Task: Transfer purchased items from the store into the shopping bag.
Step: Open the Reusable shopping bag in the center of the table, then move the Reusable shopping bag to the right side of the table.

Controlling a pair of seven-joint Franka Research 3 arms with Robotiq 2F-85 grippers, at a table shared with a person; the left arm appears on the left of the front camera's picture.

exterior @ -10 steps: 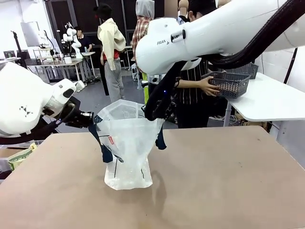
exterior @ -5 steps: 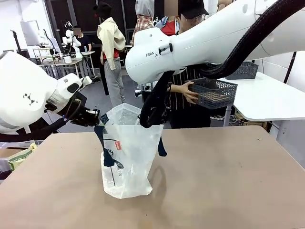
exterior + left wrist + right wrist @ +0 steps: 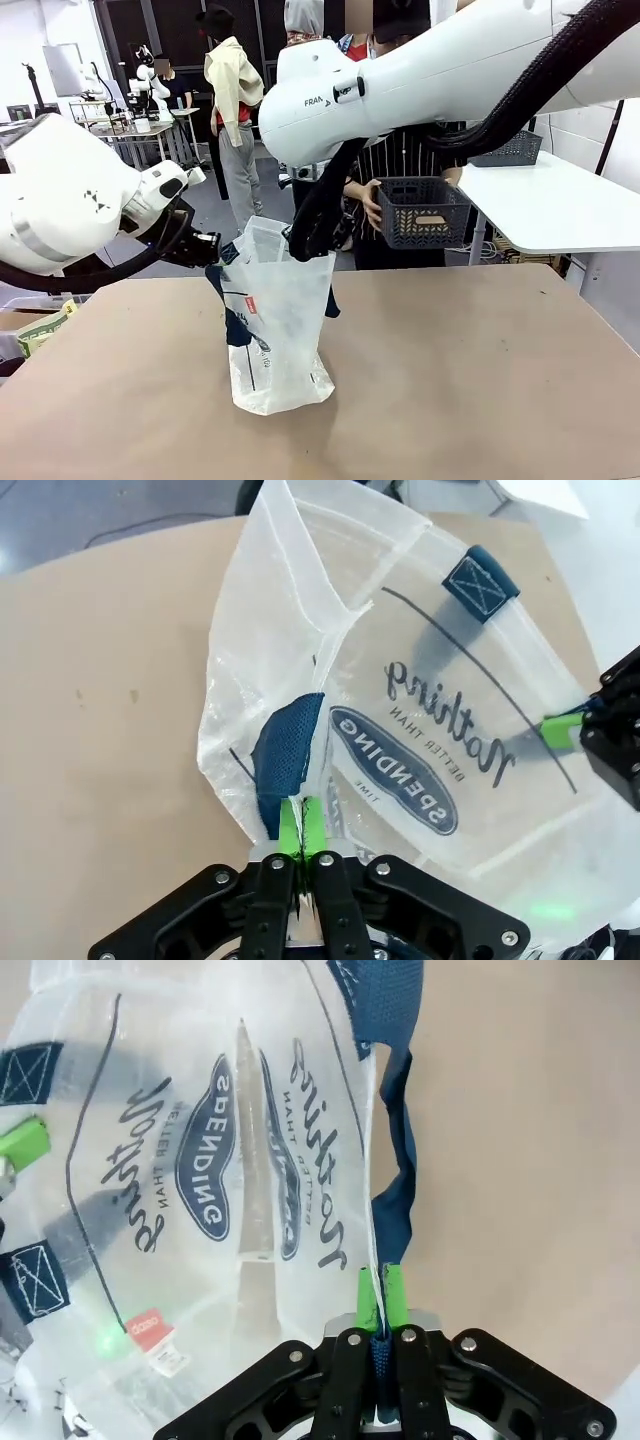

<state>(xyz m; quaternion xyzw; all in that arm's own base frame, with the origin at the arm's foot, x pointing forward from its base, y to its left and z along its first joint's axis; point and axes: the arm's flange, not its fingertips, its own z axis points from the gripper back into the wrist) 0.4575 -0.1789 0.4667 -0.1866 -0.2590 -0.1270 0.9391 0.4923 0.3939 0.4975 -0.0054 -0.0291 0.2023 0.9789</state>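
The shopping bag [image 3: 275, 330], translucent white with navy handles and a round logo, stands on the brown table. My left gripper [image 3: 216, 250] is shut on its left rim and my right gripper [image 3: 298, 250] on its right rim, holding the mouth apart. In the left wrist view the gripper [image 3: 300, 830] pinches the bag [image 3: 420, 750] beside a navy strap. In the right wrist view the gripper [image 3: 375, 1295] clamps the bag's [image 3: 200, 1160] edge and strap. Beyond the table a person holds the store [image 3: 420, 212], a dark grey lattice basket. A pale shape shows through its side; the purchased items are otherwise hidden.
A white side table [image 3: 560, 200] stands at the right with another grey basket [image 3: 510, 148] on it. The brown tabletop [image 3: 480, 380] lies bare right of the bag. A box with papers [image 3: 40, 328] sits at the left edge.
The person has carried the basket from the side table down and left, closer to the bag. My left arm shifted slightly right and the bag's mouth stands a little higher.
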